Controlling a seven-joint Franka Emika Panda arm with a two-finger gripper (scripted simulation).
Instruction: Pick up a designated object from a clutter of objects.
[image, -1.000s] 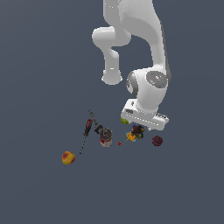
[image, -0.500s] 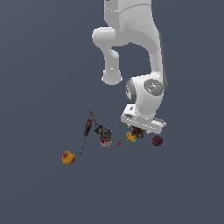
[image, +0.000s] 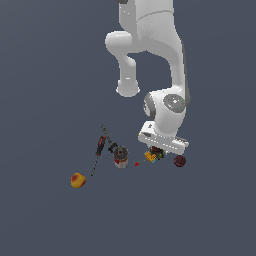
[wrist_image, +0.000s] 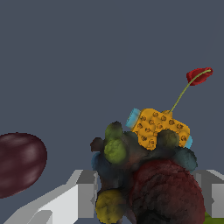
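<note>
The designated object (wrist_image: 144, 175) is a lumpy dark mass with dark red, green and blue patches, large in the wrist view. It lies between my two grey fingers (wrist_image: 74, 197). My gripper (wrist_image: 146, 186) is open and straddles it; I cannot tell whether the pads touch it. In the exterior view my gripper (image: 159, 149) is low over the clutter and the hand hides most of the object. The yellow-orange piece (wrist_image: 159, 127) (image: 151, 156) with cyan edges lies right against it.
The maroon ball (image: 179, 160) (wrist_image: 19, 162) lies close by, on the exterior view's right. A tiny red bit (image: 136, 163) (wrist_image: 199, 75), a small can (image: 120, 156), a screwdriver (image: 101, 145) and a peach (image: 77, 180) lie toward the exterior view's left.
My gripper has come down onto the clutter, lower over the dark lumpy object. The yellow-orange piece and the tiny red bit have shifted slightly; the other objects in view have not moved.
</note>
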